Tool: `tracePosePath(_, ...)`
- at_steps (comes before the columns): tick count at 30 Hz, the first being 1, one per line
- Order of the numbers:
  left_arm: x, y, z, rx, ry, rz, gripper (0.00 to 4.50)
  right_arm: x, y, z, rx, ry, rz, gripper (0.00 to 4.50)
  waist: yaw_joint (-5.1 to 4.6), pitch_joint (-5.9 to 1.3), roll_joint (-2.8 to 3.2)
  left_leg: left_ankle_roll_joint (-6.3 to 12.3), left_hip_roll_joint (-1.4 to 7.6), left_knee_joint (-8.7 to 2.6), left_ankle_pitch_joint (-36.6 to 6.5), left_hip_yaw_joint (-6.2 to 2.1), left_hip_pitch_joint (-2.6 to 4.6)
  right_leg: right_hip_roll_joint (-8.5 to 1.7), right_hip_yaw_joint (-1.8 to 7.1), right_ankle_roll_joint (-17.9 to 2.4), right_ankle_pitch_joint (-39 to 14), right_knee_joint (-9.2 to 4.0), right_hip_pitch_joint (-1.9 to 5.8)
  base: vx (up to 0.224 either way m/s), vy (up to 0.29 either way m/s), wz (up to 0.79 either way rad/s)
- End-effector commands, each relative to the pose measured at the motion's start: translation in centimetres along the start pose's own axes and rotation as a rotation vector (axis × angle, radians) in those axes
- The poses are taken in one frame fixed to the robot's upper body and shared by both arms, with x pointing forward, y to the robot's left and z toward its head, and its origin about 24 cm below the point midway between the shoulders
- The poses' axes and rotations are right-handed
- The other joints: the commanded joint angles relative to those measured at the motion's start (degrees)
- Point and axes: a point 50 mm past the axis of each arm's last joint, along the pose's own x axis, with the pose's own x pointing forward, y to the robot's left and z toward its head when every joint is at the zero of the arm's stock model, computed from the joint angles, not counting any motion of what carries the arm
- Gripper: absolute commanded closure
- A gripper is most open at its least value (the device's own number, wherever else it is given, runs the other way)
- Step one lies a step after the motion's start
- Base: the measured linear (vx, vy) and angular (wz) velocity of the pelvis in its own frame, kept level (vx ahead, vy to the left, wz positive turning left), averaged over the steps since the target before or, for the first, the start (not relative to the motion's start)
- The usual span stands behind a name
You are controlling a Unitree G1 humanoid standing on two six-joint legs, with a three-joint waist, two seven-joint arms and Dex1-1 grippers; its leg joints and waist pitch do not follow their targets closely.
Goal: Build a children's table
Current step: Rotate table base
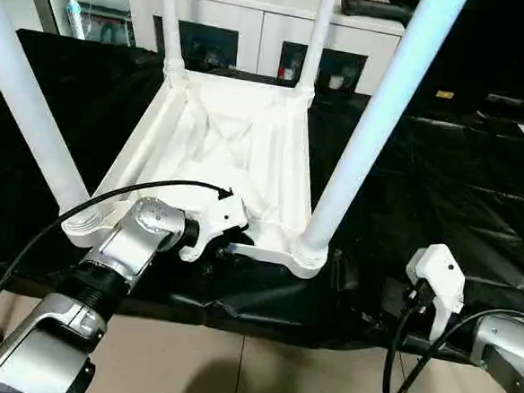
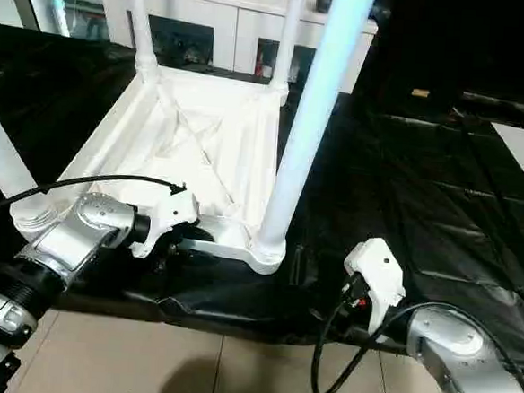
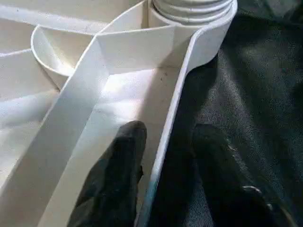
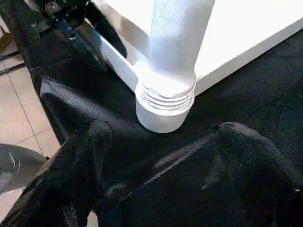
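**All four legs up, left gripper straddling the near rim**

The tabletop [image 1: 238, 150] lay upside down on the black sheet [image 1: 442, 200], ribbed underside up, so the corner sockets faced up to take legs. All four legs stood in the sockets: near-right leg [image 1: 375, 123], near-left leg [image 1: 25, 108], and two far legs [image 1: 171, 19] by the white cabinet [image 1: 283, 23]. Thread rings still showed at the near-right socket [image 4: 163, 101], so that leg was probably not fully seated; hard to be sure.

The left gripper [image 3: 163, 156] sat at the near edge of the tabletop, one black finger [image 3: 118, 170] inside the rim wall and the other outside over the sheet. The fingers were apart with the wall between them; whether they already pinched it couldn't be told. Likely the point was to steady the top.

The right gripper [image 4: 161, 156] hung just off the near-right corner over the sheet's edge, fingers wide apart, holding nothing, pointed at the near-right leg's base. Judged: build nearly finished; tightening and flipping upright left.
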Motion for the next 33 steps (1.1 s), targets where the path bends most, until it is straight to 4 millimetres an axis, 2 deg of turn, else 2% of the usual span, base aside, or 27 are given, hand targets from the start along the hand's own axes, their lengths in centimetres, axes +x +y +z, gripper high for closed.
tracePosePath(1,-0.1,0.5,0.4,0.026,0.017,0.017,2.85,0.0,-0.2,0.3,-0.018,-0.006,-0.01,0.61,0.03,-3.5,0.09,1.75,1.74,-4.38,-16.1,-0.6,-0.02,-3.35,2.06,-7.8,-24.0,-5.54,2.46,0.0,0.0,0.0)
tracePosePath(5,-0.2,0.5,0.5,0.021,0.0,0.019,3.21,0.4,0.2,0.2,-0.016,-0.007,0.002,0.61,0.06,-3.41,-0.12,1.79,1.76,-4.37,-16.8,-0.62,0.1,-3.41,2.0,-7.1,-25.9,-5.74,2.21,0.0,0.0,0.0)
tracePosePath(8,-0.3,0.4,0.5,0.015,-0.018,0.004,3.49,0.5,0.3,0.0,-0.014,-0.006,0.008,0.61,0.21,-3.39,-0.06,1.82,1.79,-4.4,-16.8,-0.62,0.22,-3.44,2.0,-6.8,-26.8,-5.89,2.01,0.0,0.0,0.0)
tracePosePath(9,-0.4,0.3,0.5,0.015,-0.021,-0.002,3.49,0.5,0.3,0.0,-0.013,-0.005,0.009,0.61,0.23,-3.41,-0.07,1.79,1.81,-4.43,-16.7,-0.64,0.18,-3.47,2.01,-6.8,-26.7,-5.85,2.04,0.0,0.0,0.0)
tracePosePath(10,-0.4,0.2,0.5,0.016,-0.023,-0.013,3.49,0.5,0.3,-0.1,-0.011,-0.005,0.011,0.61,0.16,-3.49,-0.02,1.65,1.86,-4.57,-16.1,-0.75,-0.15,-3.48,1.98,-7.0,-25.2,-5.59,2.32,0.0,0.0,0.0)
tracePosePath(16,-0.4,0.0,0.1,0.017,-0.001,-0.027,3.69,0.5,0.4,-0.1,-0.011,-0.004,0.014,0.61,0.25,-3.59,0.02,1.99,1.91,-4.49,-14.7,-0.56,-0.19,-3.51,2.16,-8.5,-21.0,-5.13,2.43,0.0,0.0,0.0)
tracePosePath(20,-0.6,0.1,-0.4,0.017,0.051,0.0,3.7,0.6,0.4,-0.1,-0.012,-0.006,0.015,0.61,0.15,-3.52,0.14,1.82,1.96,-4.56,-15.4,-0.58,-0.11,-3.5,2.14,-8.8,-21.3,-5.15,2.44,0.0,0.0,0.0)
tracePosePath(21,-0.8,0.3,-0.6,-0.004,0.067,0.026,3.71,0.6,0.5,-0.1,-0.012,-0.007,0.013,0.61,0.18,-3.5,0.54,1.65,1.9,-4.59,-15.7,-0.63,-0.11,-3.52,2.13,-8.6,-21.8,-5.16,2.46,0.0,0.0,0.0)
tracePosePath(22,-0.8,0.3,-0.6,-0.006,0.069,0.03,3.71,0.6,0.5,-0.1,-0.012,-0.007,0.013,0.61,0.07,-3.48,0.36,1.58,1.92,-4.62,-15.9,-0.6,-0.12,-3.48,2.13,-8.5,-22.0,-5.28,2.46,0.0,0.0,0.0)
tracePosePath(25,-1.7,0.6,-1.1,-0.049,0.098,0.116,3.72,0.6,0.5,-0.1,-0.01,-0.013,0.001,0.61,-0.08,-3.44,0.5,1.09,1.99,-4.68,-16.9,-0.75,-0.07,-3.57,2.09,-8.4,-23.3,-5.28,2.43,0.0,0.0,0.0)
tracePosePath(27,-2.4,0.3,-1.7,-0.105,0.109,0.176,3.72,0.6,0.5,-0.1,-0.007,-0.018,-0.006,0.61,-0.78,-3.29,0.35,0.97,1.82,-4.78,-17.3,-0.94,-0.6,-3.52,1.84,-7.4,-26.1,-5.42,2.6,0.0,0.0,0.0)
tracePosePath(28,-2.4,0.3,-1.7,-0.105,0.109,0.176,3.73,0.6,0.5,-0.1,-0.007,-0.018,-0.006,0.61,-1.05,-3.29,0.33,1.0,1.78,-4.74,-17.5,-0.93,-0.57,-3.5,1.81,-7.1,-27.1,-5.59,2.56,0.0,0.0,0.0)
tracePosePath(29,-2.6,0.1,-1.9,-0.119,0.116,0.193,3.73,0.6,0.5,-0.1,-0.006,-0.018,-0.005,0.61,-1.38,-3.4,0.03,1.12,1.72,-4.57,-17.5,-0.94,-0.57,-3.53,1.79,-6.5,-28.4,-5.69,2.54,0.0,0.0,0.0)
tracePosePath(31,-3.0,-0.6,-2.5,-0.157,0.131,0.24,3.73,0.8,0.6,-0.2,-0.003,-0.018,-0.002,0.61,-1.8,-3.24,0.13,1.38,1.63,-4.7,-17.1,-1.12,-1.01,-3.52,1.67,-5.8,-29.7,-5.83,2.67,0.0,0.0,0.0)
tracePosePath(33,-3.2,-0.9,-2.8,-0.184,0.142,0.278,3.73,0.9,0.6,-0.3,-0.002,-0.018,0.0,0.61,-2.27,-3.24,-0.21,1.76,1.59,-4.5,-17.5,-1.0,-0.69,-3.35,1.69,-5.6,-30.6,-6.02,2.17,0.0,0.0,0.0)
